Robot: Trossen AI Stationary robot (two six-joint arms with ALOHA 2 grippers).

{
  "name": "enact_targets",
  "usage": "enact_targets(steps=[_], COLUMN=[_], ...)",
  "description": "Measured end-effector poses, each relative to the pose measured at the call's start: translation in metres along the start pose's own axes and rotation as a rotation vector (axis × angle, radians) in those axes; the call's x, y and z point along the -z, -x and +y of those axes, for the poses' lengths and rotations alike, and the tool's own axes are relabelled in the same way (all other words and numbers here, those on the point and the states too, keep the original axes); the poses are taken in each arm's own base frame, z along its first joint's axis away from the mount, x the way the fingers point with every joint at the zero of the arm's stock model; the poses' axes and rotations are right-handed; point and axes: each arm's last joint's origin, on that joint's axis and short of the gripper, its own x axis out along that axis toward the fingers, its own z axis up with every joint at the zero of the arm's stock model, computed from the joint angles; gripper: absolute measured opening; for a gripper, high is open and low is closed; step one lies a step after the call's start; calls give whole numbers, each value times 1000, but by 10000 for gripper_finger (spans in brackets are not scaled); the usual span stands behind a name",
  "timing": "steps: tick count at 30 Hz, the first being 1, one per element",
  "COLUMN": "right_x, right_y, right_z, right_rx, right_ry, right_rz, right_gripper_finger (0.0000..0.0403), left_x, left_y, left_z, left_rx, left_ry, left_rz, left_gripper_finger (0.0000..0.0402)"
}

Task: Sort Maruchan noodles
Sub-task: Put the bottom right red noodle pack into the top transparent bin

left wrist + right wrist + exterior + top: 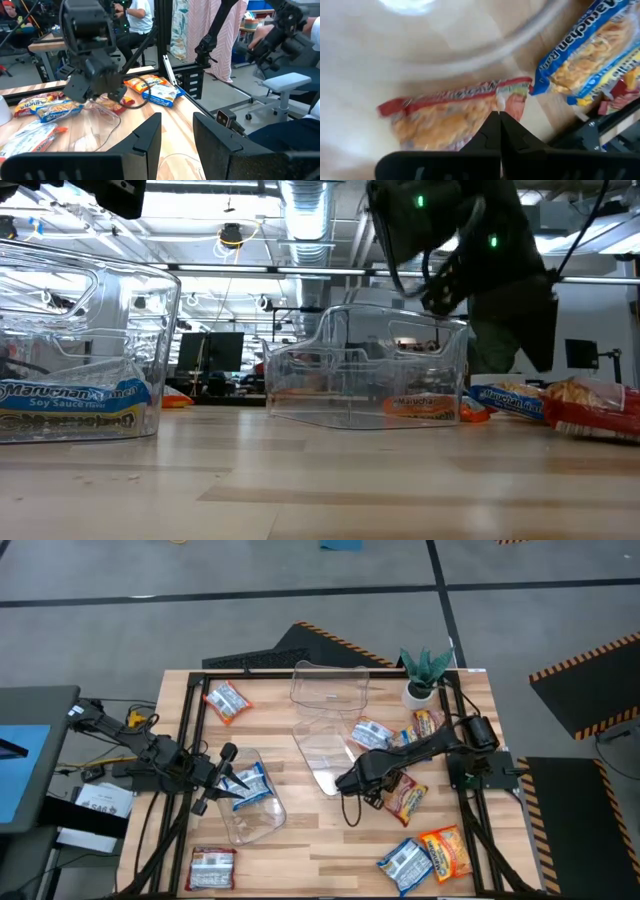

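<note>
Starting on the left: the left gripper (222, 780) is hovering over the clear bin (262, 818) near the table's left side, fingers (145, 142) sitting apart with nothing between them. A blue-and-white packet (246, 783) is lying inside that bin, right under the gripper. An orange-and-white packet (226, 701) is sitting at the back left, and a red-and-white packet (211, 867) is lying at the front left corner.

Moving to the middle, two more clear bins (330, 690) are sitting one behind the other.

The right gripper (352, 778) is hanging just beside the nearer middle bin (322, 748), fingers (496, 131) pressed together and empty, directly above a red packet (451, 116) lying on the wood. A blue packet (587, 55) is lying just beyond that. At the front right, a blue-and-white packet (405, 862) and an orange packet (447, 849) are sitting side by side, touching. A potted plant (424, 673) is standing at the back right.
</note>
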Motion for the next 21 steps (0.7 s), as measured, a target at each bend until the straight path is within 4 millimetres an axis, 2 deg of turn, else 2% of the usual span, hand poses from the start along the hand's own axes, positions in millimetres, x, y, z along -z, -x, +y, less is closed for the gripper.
enact_targets(steps=[4,6,13,17,21], right_x=[9,17,58,90,118], right_y=[18,21,5,9,7], right_z=[5,9,29,22,-1], right_rx=[1,18,112,65,-124], right_ry=[27,50,53,-65,-260], right_rz=[-24,-26,-37,-136,-265], right_gripper_finger=[7,12,82,107,129], left_x=[0,0,4,4,2], left_y=[0,0,0,0,0], left_z=[0,0,0,0,0], left_rx=[0,0,0,0,0], left_ry=[2,14,33,33,35], left_rz=[1,5,41,38,23], left_gripper_finger=[103,103,103,103,103])
